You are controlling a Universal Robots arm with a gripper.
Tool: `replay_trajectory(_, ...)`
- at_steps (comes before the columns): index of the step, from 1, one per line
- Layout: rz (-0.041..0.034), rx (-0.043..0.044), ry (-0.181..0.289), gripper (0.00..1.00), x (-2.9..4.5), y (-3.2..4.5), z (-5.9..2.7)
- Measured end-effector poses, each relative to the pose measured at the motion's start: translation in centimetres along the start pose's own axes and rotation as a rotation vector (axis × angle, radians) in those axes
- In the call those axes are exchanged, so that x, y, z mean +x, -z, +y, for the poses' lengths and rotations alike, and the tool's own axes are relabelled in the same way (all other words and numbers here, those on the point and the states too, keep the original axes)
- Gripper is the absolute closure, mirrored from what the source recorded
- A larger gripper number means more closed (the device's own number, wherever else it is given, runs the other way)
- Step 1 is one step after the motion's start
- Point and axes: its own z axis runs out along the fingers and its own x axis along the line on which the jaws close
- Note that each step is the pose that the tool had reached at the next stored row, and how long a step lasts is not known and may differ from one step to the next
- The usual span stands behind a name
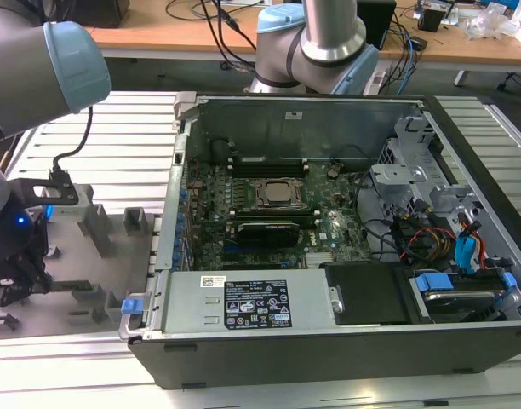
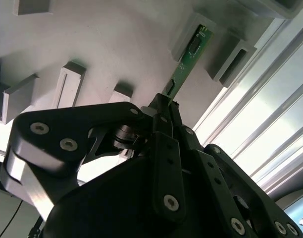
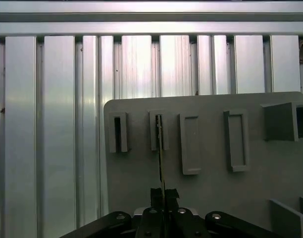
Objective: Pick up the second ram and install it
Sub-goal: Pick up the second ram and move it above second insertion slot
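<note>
The second ram [image 2: 188, 57], a thin green strip with dark chips, is clamped near its middle between the closed fingers of the gripper [image 2: 166, 106]; one end sits inside a grey slotted holder [image 2: 180, 34] on the grey fixture plate [image 2: 117, 44]; other holders of the same kind stand just beside it.

In the first wrist view the second ram [image 3: 159, 148] shows edge-on, as a thin line running straight out from the gripper [image 3: 164, 193] into one holder [image 3: 152, 131]; the fixture plate [image 3: 211, 198] lies on the slatted aluminium table [image 3: 52, 124].

In the exterior view, from that view's left to its right: the gripper [image 1: 18, 277] hangs low over the fixture plate [image 1: 82, 256], the strip itself too small to make out there; next stands the open computer case [image 1: 329, 341], well apart from the gripper; inside it are the green motherboard [image 1: 218, 204], the square silver processor socket [image 1: 277, 194] and a wide black block [image 1: 265, 230] just beside it; nearer the camera lies the labelled power supply [image 1: 243, 302]; at the far right is a drive bay with blue tabs [image 1: 435, 281].
</note>
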Motion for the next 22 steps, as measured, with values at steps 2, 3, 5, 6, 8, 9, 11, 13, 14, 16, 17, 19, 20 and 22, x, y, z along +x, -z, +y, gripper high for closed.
replay_trajectory(2,0.0001,0.0000,0.000,0.86,0.00,0.27,0.01)
replay_trajectory(3,-0.0001,0.0001,0.000,0.86,-0.01,0.35,0.02)
replay_trajectory(5,0.0001,-0.0001,0.000,0.86,-0.01,0.54,0.03)
replay_trajectory(6,0.0000,0.0000,0.000,0.86,-0.01,0.69,0.03)
replay_trajectory(8,0.0000,0.0000,0.000,0.86,-0.01,0.84,0.04)
replay_trajectory(9,0.0000,0.0000,0.000,0.86,-0.01,0.95,0.04)
replay_trajectory(11,0.0000,0.0000,0.000,0.86,-0.02,1.12,0.05)
replay_trajectory(13,0.0001,0.0000,0.000,0.86,-0.02,1.55,0.07)
replay_trajectory(14,0.0001,0.0000,0.000,0.86,-0.03,1.77,0.08)
replay_trajectory(16,0.0000,0.0000,0.000,0.86,-0.03,2.00,0.09)
replay_trajectory(17,0.0000,0.0000,0.000,0.86,-0.03,2.11,0.10)
replay_trajectory(19,0.0000,0.0000,0.000,0.86,-0.03,2.25,0.11)
replay_trajectory(20,0.0000,0.0000,0.000,0.86,-0.03,2.43,0.11)
replay_trajectory(22,0.0001,0.0000,0.000,0.86,-0.04,2.77,0.13)
